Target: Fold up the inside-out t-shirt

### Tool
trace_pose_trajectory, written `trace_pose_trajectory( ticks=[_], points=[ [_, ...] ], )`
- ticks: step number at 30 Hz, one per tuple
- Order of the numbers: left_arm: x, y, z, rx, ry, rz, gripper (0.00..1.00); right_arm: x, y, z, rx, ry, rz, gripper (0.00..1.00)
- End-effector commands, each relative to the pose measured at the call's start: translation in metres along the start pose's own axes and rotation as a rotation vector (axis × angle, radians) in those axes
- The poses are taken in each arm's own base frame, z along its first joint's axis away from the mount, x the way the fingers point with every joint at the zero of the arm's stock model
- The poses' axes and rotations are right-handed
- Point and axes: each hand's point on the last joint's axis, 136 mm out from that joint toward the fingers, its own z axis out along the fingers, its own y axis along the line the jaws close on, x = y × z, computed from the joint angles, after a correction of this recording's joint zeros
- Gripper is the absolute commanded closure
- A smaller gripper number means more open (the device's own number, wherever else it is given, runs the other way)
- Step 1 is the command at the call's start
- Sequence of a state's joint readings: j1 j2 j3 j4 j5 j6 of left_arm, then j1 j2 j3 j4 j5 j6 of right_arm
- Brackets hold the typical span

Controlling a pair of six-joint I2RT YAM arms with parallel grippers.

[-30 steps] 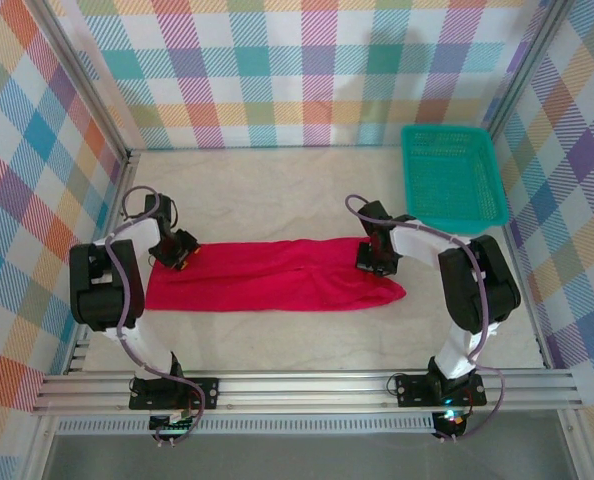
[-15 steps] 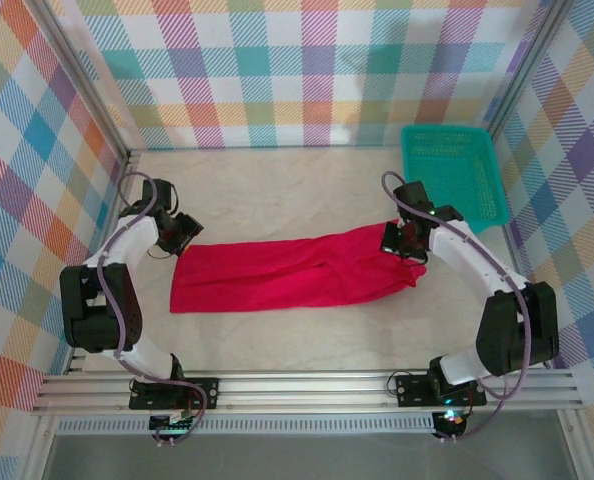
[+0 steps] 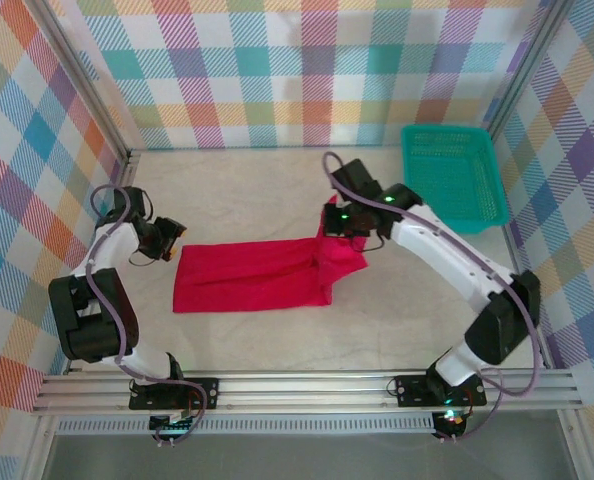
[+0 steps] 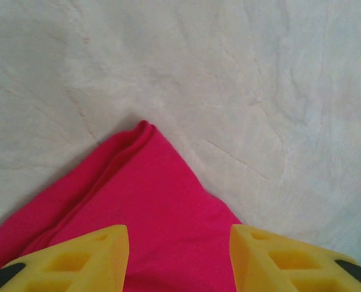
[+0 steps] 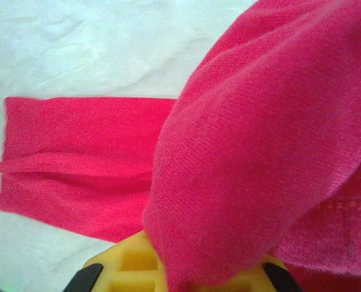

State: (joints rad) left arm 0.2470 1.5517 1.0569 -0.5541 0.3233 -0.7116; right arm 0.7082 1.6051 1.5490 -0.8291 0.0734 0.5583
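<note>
Left of centre on the worktop (image 3: 247,190) I've got the red t-shirt (image 3: 247,282) lying as a long flat strip, long side running left to right, one lengthwise crease showing along it. Right gripper (image 3: 343,228) is clamped on the shirt's right end: the cloth is bunched there and raised off the worktop, hanging over the right part of the strip, so that end doubles back toward the left. From the right wrist camera, a thick fold of red fabric comes straight out from between that gripper's yellow fingers (image 5: 127,263) and covers most of the right side, with the flat strip stretching away to the left beyond it on the pale surface. Left gripper (image 3: 171,240) sits low, just beside the strip's left edge. From its wrist camera its jaws stand apart and nothing is pinched; a corner of the shirt lies flat under and ahead of the gap, with a small rolled lip at the tip. The left gripper's fingers don't touch the cloth. Teal basket (image 3: 453,178) is at the far right corner, well apart from the shirt and from the left arm. Plaid walls (image 3: 277,70) run round three sides.
</note>
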Motion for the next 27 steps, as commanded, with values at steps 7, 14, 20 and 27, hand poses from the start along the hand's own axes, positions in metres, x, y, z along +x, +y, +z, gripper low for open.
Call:
trace_pose_trajectory(
  ticks=[7, 14, 20, 27],
  points=[
    [-0.036, -0.005, -0.028, 0.063, -0.07, -0.085, 0.52, 0.004, 0.133, 0.079, -0.151, 0.093, -0.159, 1.0],
    [-0.038, 0.006, -0.025, 0.06, -0.064, -0.113, 0.52, 0.032, 0.2, 0.159, -0.226, 0.219, -0.222, 0.98],
    [-0.035, 0.024, -0.008, 0.049, -0.061, -0.151, 0.52, 0.033, 0.217, 0.152, -0.275, 0.231, -0.216, 0.55],
    [-0.018, 0.052, 0.03, 0.001, 0.006, -0.172, 0.53, 0.013, 0.143, 0.131, -0.19, 0.15, -0.175, 0.52]
  ],
)
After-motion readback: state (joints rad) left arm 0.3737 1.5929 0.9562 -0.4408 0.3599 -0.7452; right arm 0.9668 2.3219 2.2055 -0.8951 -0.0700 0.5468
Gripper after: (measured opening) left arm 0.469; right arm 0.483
